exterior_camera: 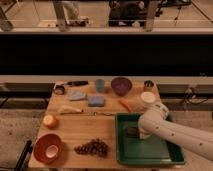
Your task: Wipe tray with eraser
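Eraser (132, 131), seemingly a small, light, stiff block, lies in the tray (150, 156) just beside the fingers (139, 132); whether they clasp it cannot be told. Likely best held across its narrow sides, pressed flat.

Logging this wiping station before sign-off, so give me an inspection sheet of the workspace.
Surface: wooden table, crowded on its left and back.
Job's things: green tray at the right front; dark eraser lying inside it, near its left wall.
Clutter: purple bowl, blue cup, blue sponge, grey-blue cloth, carrot, white cup, red bowl, grapes.
Grippers: gripper low inside the tray, at the eraser, on the white arm.
Cables: dark ones by the rail on the right.
Surroundings: dark wall behind the table, windows above.
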{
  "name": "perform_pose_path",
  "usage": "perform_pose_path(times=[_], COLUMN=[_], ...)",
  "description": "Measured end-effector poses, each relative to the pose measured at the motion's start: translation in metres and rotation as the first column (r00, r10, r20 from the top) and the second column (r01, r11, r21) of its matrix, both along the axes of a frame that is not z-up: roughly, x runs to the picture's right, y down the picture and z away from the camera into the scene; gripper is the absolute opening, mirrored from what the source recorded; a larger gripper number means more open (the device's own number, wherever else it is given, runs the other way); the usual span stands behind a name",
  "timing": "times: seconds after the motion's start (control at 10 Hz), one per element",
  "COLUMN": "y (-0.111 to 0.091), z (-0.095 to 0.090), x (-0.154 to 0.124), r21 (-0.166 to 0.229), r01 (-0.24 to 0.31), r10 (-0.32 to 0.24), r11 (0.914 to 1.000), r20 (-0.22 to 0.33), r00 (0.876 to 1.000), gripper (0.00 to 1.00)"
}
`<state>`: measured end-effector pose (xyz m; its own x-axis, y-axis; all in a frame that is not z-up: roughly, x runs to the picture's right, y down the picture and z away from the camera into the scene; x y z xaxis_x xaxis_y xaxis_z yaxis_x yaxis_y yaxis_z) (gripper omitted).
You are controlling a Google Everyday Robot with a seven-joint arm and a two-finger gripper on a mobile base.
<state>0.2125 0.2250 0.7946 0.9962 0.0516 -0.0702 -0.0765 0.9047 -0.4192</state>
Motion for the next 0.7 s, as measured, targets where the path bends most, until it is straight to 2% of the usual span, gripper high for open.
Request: perform_pose_path(times=[0.7], y=[0.033], z=[-0.042], x=[-0.002], r21=[-0.008], r01=[0.024], r10=[-0.024], r11=[0.9997], r20=[0.006], r00=[1.000], gripper=[0.00])
